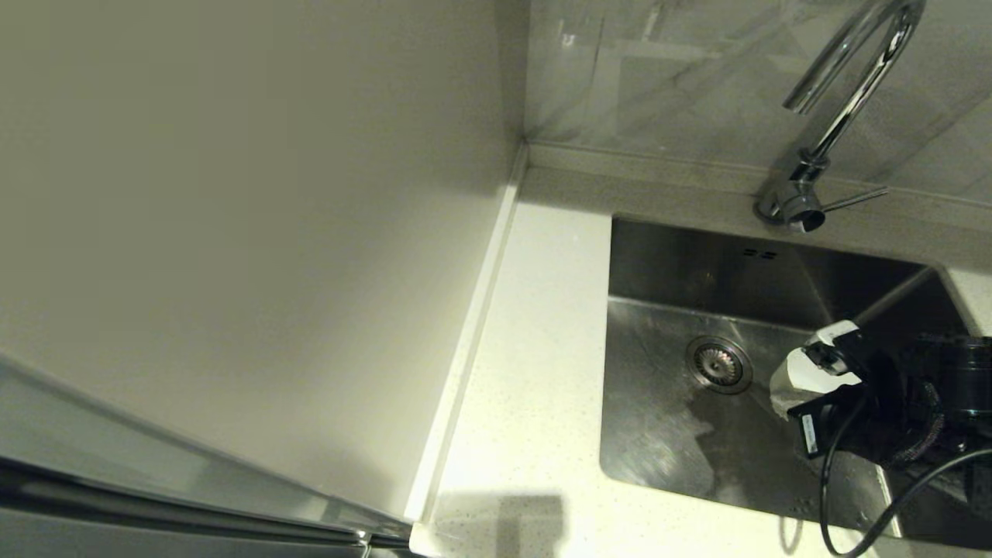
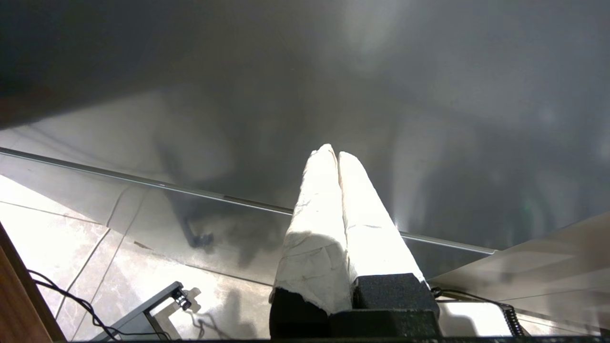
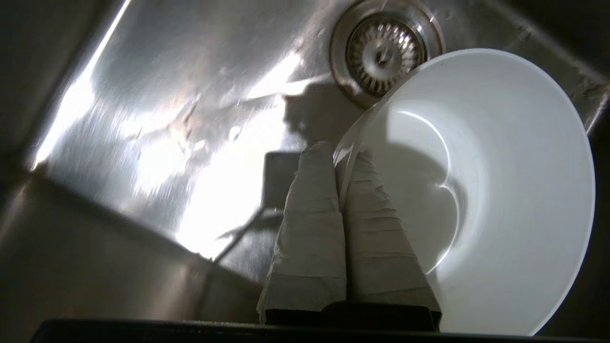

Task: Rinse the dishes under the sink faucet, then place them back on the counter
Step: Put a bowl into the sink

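Observation:
A whitish round bowl hangs tilted over the steel sink, just beside the drain strainer. My right gripper is shut on the bowl's rim, one taped finger inside and one outside. In the head view that gripper is low in the sink's right half, and the arm hides part of the bowl. The chrome faucet rises behind the sink. The off-white counter lies left of the basin. The other two bowls are out of view. My left gripper is parked, shut and empty, facing a grey panel.
A plain cream wall panel fills the left side beyond the counter's raised edge. The faucet's thin lever points right. Two overflow slots mark the sink's back wall. The sink floor looks wet. A black cable loops below my right arm.

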{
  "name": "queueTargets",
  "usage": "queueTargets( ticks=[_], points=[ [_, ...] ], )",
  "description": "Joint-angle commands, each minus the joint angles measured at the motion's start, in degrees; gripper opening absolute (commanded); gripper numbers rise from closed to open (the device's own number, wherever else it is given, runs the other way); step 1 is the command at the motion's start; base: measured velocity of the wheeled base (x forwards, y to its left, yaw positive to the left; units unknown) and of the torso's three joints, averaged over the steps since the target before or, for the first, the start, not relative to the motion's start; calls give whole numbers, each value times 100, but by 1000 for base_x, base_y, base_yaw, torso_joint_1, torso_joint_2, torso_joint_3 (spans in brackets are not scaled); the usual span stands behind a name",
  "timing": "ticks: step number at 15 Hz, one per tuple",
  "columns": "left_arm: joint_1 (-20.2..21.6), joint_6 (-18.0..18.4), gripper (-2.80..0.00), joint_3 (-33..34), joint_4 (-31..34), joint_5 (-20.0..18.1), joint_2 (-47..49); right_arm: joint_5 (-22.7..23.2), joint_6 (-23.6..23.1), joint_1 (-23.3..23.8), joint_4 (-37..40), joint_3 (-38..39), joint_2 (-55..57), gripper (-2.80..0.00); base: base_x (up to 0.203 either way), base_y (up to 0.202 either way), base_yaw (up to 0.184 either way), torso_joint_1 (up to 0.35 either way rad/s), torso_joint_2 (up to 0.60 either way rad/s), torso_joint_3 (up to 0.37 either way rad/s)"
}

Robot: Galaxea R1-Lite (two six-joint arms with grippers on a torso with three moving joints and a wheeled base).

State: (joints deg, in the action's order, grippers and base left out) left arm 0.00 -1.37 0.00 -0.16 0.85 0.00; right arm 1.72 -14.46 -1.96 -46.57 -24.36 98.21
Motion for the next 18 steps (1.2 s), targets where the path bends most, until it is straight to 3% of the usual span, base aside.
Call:
queueTargets(
  ticks=[1,7,11,15,18],
  points=[
    [0,-4,-280,0,-2,3,-18,-337,207,-226,-824,77,706,-280,0,0,0,0,0,0],
    [0,-4,-280,0,-2,3,-19,-951,305,-405,-2013,-95,1895,-280,0,0,0,0,0,0],
    [-9,0,-280,0,-2,3,-18,-1813,268,-222,-2720,-977,3011,-280,0,0,0,0,0,0],
    [0,2,-280,0,-2,3,-18,-2129,175,203,-2753,-1950,3636,-280,0,0,0,0,0,0],
    [-6,-4,-280,0,-2,3,-18,-2100,254,370,-1989,-2507,3726,-280,0,0,0,0,0,0]
  ],
)
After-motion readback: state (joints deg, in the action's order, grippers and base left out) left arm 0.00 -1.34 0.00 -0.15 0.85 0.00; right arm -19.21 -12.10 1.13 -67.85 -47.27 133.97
